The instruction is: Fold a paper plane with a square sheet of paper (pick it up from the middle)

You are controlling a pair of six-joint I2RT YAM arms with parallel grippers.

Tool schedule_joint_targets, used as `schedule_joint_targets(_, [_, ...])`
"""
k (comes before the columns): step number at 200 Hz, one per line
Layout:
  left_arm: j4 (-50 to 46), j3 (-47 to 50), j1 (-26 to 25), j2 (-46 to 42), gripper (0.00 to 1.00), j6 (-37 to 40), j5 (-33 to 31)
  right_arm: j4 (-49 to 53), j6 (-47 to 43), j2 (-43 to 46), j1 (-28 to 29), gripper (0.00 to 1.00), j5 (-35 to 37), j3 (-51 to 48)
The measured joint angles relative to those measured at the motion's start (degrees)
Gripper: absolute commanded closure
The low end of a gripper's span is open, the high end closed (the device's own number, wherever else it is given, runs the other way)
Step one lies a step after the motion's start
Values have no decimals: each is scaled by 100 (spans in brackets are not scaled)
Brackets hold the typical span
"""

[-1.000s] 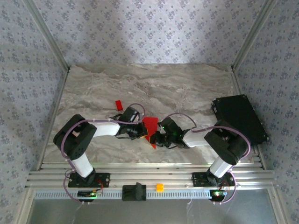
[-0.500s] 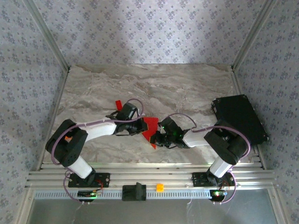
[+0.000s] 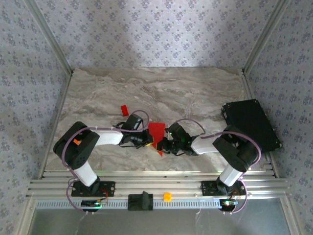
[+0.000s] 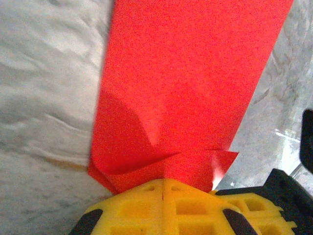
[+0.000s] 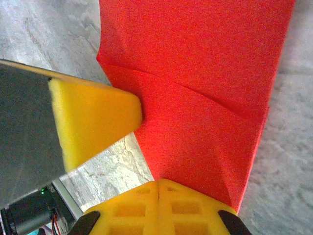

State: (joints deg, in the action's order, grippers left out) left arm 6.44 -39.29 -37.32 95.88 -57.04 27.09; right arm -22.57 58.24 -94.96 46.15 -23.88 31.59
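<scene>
The red sheet of paper (image 3: pixel 156 132) is folded to a wedge whose point (image 3: pixel 160 152) faces the near edge, at the table's middle. My left gripper (image 3: pixel 146 139) is shut on its left side and my right gripper (image 3: pixel 165 144) is shut on its right side. In the left wrist view the paper (image 4: pixel 186 83) rises from the closed yellow fingertips (image 4: pixel 163 182), with a folded flap (image 4: pixel 132 147) at lower left. From the right wrist, the creased paper (image 5: pixel 205 88) leaves the closed gripper (image 5: pixel 158 183), and the left arm's yellow finger (image 5: pixel 93 122) touches its edge.
A tiny red block (image 3: pixel 124 109) lies on the marble table (image 3: pixel 195 93) behind the left arm. A black box (image 3: pixel 252 123) sits at the right edge. On the front rail are a black part (image 3: pixel 141 200) and a small orange piece (image 3: pixel 167 196).
The left arm's elbow swung out to the left and came back. Its gripper stayed at the paper, whose top edge now looks squarer. The right arm has barely moved.
</scene>
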Motion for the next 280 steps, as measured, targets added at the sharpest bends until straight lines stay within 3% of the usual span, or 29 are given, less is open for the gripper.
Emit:
schedule_joint_targets(77, [-140,-55,872,66,95,284,358,-181,9,-46,-2,97,-11,-48])
schedule_joint_targets(139, [-575,-299,544,-603,92,365,11,-186,4,-74,-79,97,-146,-31])
schedule_joint_targets(186, [-466,-516,-13,-216,94,450,9,-168,4,-74,-92,96,-170,-24])
schedule_joint_targets(214, [-529,-525,33,284,97,501,-66,-109,2,-72,-92,96,-192,13])
schedule_joint_targets(280, [-490,-531,94,297,98,560,-72,673,-83,59,63,96,164,496])
